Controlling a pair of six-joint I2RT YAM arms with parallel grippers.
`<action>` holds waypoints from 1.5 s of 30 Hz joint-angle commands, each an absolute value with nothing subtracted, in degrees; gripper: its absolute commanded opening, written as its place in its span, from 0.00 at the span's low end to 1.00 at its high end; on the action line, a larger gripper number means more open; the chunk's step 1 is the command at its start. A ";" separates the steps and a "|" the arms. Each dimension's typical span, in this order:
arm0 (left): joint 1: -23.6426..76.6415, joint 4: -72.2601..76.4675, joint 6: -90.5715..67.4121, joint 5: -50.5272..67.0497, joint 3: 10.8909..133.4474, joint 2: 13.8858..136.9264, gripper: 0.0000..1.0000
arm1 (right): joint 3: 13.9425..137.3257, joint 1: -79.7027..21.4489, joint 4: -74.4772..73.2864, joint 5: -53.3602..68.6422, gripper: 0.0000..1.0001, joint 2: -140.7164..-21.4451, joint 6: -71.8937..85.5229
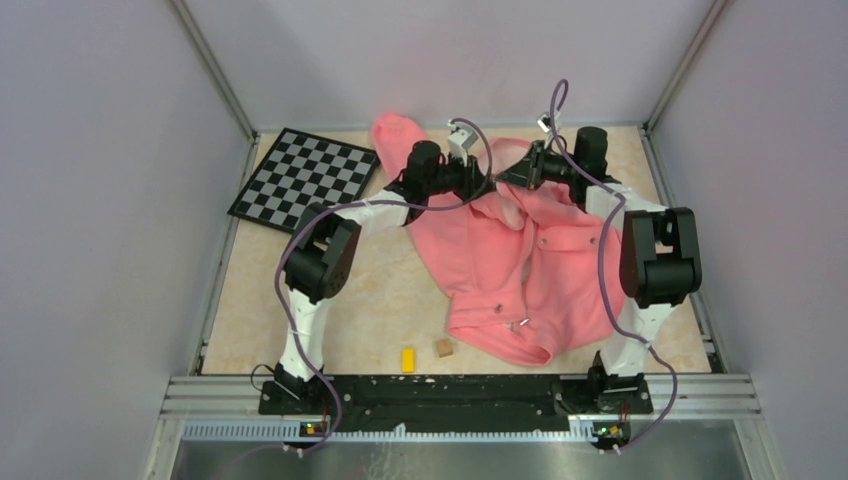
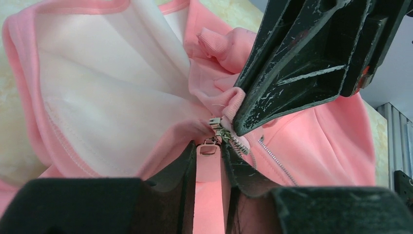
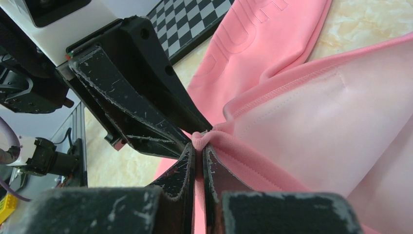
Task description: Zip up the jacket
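Note:
The salmon-pink jacket (image 1: 520,260) lies crumpled on the table between my arms, its paler lining (image 2: 112,102) turned outward at the far end. Both grippers meet there. My left gripper (image 1: 487,182) is shut on the small metal zipper pull (image 2: 208,147), with the slider and loose zipper teeth (image 2: 275,158) just beyond its fingertips. My right gripper (image 1: 503,176) is shut on a fold of the jacket's ribbed edge (image 3: 199,137), right beside the slider. Its fingers (image 2: 302,63) show in the left wrist view, pinching that fold (image 2: 234,100).
A black-and-white checkerboard (image 1: 305,178) lies at the far left and also shows in the right wrist view (image 3: 195,19). A yellow block (image 1: 408,359) and a small wooden cube (image 1: 444,348) sit near the front edge, left of the jacket. Walls enclose the table.

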State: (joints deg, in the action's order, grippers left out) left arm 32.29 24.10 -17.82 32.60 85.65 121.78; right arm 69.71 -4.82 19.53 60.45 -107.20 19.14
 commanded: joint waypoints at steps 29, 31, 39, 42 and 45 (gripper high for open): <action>34.54 26.13 -19.86 30.80 78.36 115.50 0.00 | 67.30 -5.28 30.40 56.25 0.00 -101.78 22.06; 34.60 25.59 -20.53 30.62 77.62 114.71 0.00 | 67.15 -5.29 31.17 55.20 0.00 -101.46 22.21; 34.68 27.00 -26.93 34.18 76.89 115.26 0.00 | 67.10 -5.28 33.87 52.47 0.00 -100.11 23.58; 34.75 28.37 -29.98 35.83 76.82 115.95 0.00 | 65.88 -5.33 36.22 51.58 0.00 -99.27 24.43; 35.00 29.94 -32.95 36.63 76.42 116.41 0.00 | 65.08 -5.27 37.88 50.61 0.00 -98.62 25.09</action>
State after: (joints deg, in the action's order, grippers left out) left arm 33.85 29.61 -27.68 31.46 78.19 116.84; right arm 64.42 -5.10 27.27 54.72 -103.72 23.73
